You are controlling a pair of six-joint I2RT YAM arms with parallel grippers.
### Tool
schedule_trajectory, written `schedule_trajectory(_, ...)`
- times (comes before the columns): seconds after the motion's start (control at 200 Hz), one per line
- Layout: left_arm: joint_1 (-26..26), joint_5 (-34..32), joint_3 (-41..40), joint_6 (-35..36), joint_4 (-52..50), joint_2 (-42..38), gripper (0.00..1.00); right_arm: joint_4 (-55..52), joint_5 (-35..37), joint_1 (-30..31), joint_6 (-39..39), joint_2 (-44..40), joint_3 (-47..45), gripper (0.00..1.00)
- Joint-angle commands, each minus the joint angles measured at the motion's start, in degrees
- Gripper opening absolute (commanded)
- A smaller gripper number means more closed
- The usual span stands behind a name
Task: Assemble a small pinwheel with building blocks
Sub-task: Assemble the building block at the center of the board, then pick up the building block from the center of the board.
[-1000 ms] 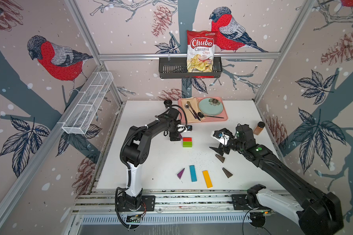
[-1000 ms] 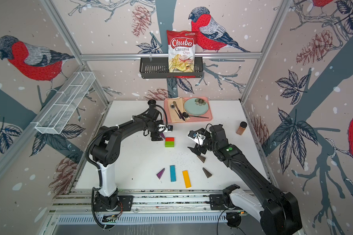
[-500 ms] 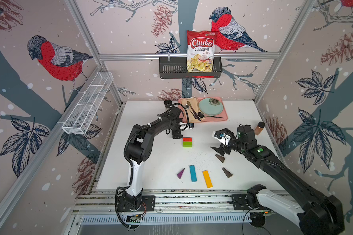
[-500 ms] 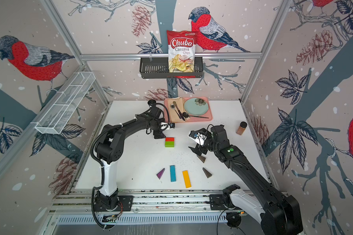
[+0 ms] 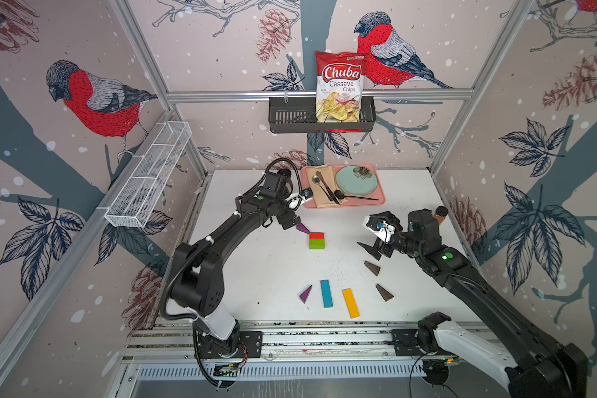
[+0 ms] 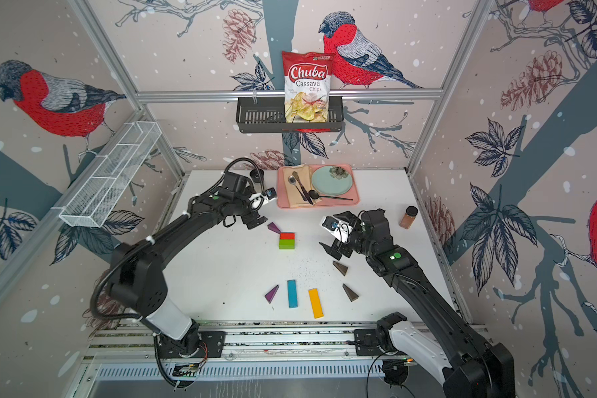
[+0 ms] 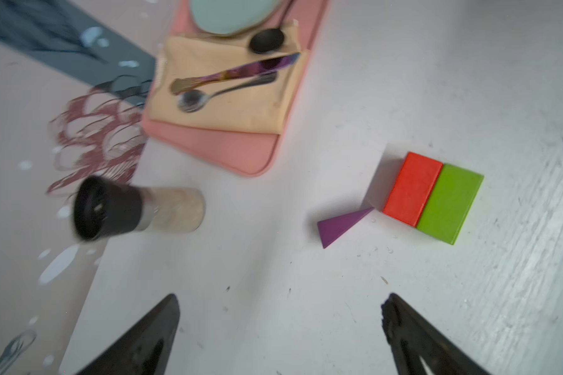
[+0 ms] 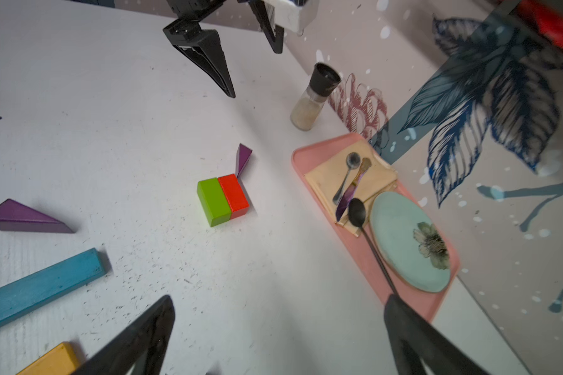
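White tabletop (image 5: 255, 268), middle: red-and-green painted-brick hub (image 5: 316, 240), purple wedge block (image 5: 302, 228) tip at its red corner, presumably first blade; spare blocks (image 5: 326, 293) along front edge; left gripper (image 7: 280, 297), right gripper (image 8: 278, 297) jaws apart, empty.

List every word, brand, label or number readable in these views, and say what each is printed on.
"Chuba": brand, on the red-and-white crisp bag standing in the black wall basket.
"Cassava Chips": same bag, below the brand.
Small print on the bag: too small to read.
No lettering visible on the painted building blocks or the pink tray.
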Motion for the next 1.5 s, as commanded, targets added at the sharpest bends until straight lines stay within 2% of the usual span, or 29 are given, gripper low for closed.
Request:
schedule_trajectory(0.0,1.85,-12.30,-1.81,-33.09,3.70,-3.81,0.97,0.35,-2.37,0.52,3.20,1.04,2.16,1.00)
schedule_trajectory(0.05,3.56,-2.90,-2.26,-30.44,-1.69,-2.15,0.96,-2.71,-5.17,0.64,1.93,4.19,4.55,1.00)
schedule_trajectory(0.075,3.43,-1.31,-1.75,-29.77,-5.85,-0.92,0.91,-5.41,-6.94,0.98,-0.11,5.86,5.94,0.99)
schedule_trajectory(0.12,1.74,-3.22,-1.75,-32.50,-11.17,0.37,0.83,-9.85,-8.33,1.56,-2.39,8.21,8.61,1.00)
schedule_trajectory(0.185,-2.54,-5.53,-3.25,-37.59,-16.13,-0.86,0.81,-12.50,-8.25,2.48,-2.06,9.03,9.37,1.00)
schedule_trajectory(0.265,-9.40,-7.48,-4.27,-45.82,-21.53,-3.28,0.81,-9.19,-6.06,2.78,1.45,6.34,5.21,1.00)
schedule_trajectory(0.37,-16.49,-5.72,-6.52,-58.95,-29.81,-5.98,0.72,-3.49,-2.37,2.94,5.50,1.93,-1.29,1.00)
schedule_trajectory(0.425,-20.58,-5.54,-8.98,-64.29,-32.16,-8.70,0.78,-1.33,-0.47,3.04,8.06,0.66,-2.96,1.00)
schedule_trajectory(0.46,-22.86,-5.18,-10.52,-67.77,-33.16,-10.36,0.79,-0.59,0.26,2.91,9.54,0.24,-3.58,1.00)
schedule_trajectory(0.545,-26.35,-2.89,-14.63,-75.65,-33.98,-13.00,0.74,0.34,2.38,2.97,12.23,0.28,-4.07,1.00)
schedule_trajectory(0.645,-29.31,-2.05,-18.06,-80.39,-32.38,-13.71,0.70,-2.08,5.34,2.86,13.57,1.51,-2.59,1.00)
schedule_trajectory(0.926,-39.27,-3.24,-25.77,-85.26,-19.90,-8.75,0.60,-6.80,9.76,2.91,17.31,0.12,-1.56,1.00)
schedule_trajectory(1.076,-39.44,-4.57,-25.96,-85.03,-16.76,-4.51,0.51,-7.06,10.44,2.13,17.66,0.04,-0.24,1.00)
schedule_trajectory(1.216,-39.44,-7.38,-22.15,-83.09,-18.19,-0.13,0.51,-6.97,9.59,1.03,17.47,1.25,1.29,1.00)
schedule_trajectory(1.491,-39.40,-9.39,-19.76,-81.15,-21.39,3.01,0.50,-6.65,9.84,0.89,18.98,0.13,0.07,1.00)
